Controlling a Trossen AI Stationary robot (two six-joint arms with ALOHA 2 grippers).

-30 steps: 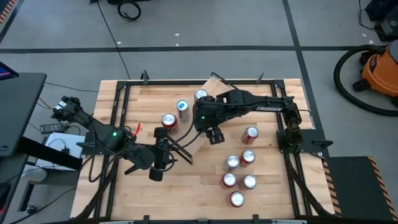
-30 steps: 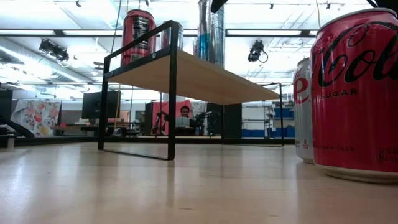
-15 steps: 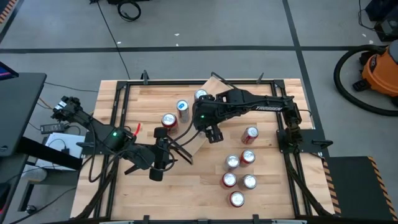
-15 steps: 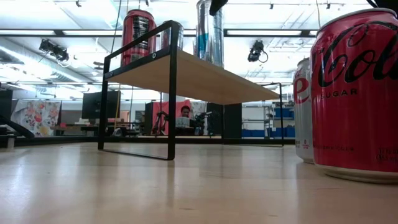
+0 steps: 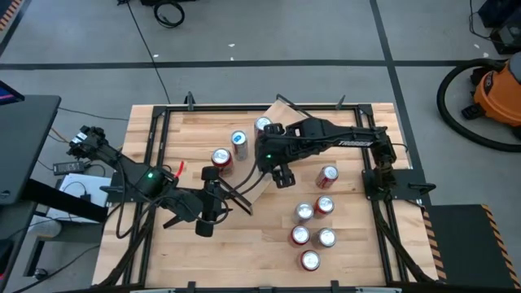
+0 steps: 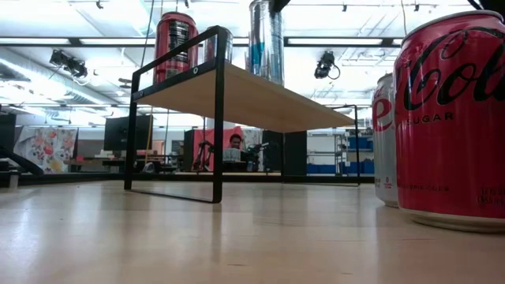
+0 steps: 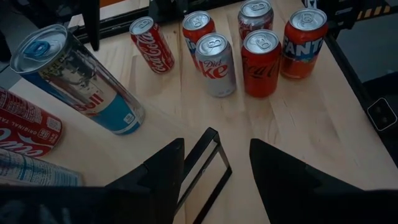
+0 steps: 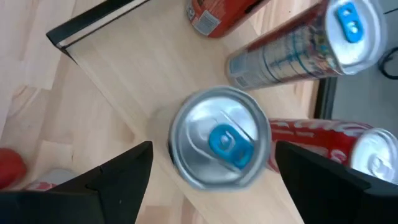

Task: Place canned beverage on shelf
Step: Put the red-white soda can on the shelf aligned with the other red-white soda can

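Observation:
The shelf (image 5: 275, 112) is a light-wood plank with black end frames, standing slantwise on the table. A silver can with a blue tab (image 8: 217, 146) stands upright on the plank (image 8: 124, 68). My right gripper (image 8: 212, 149) hangs open above it, one finger on each side and clear of it. In the high view the right gripper (image 5: 282, 176) hides this can. In the low view the can (image 6: 267, 39) stands on the shelf (image 6: 260, 99) beside a red can (image 6: 175, 43). My left gripper (image 7: 214, 146) is open at the shelf's near end, with the black frame (image 7: 208, 163) between its fingers.
More cans stand on the shelf: a slim silver one (image 8: 298, 43) and red ones (image 8: 336, 149). Several cans (image 5: 313, 220) stand grouped on the slatted tabletop toward its right near side, with a lone red one (image 5: 327, 176) farther back. Black rails (image 5: 374, 163) edge the table.
My right gripper's fingers have parted from the silver can, which stays upright on the shelf. The hand itself has hardly shifted.

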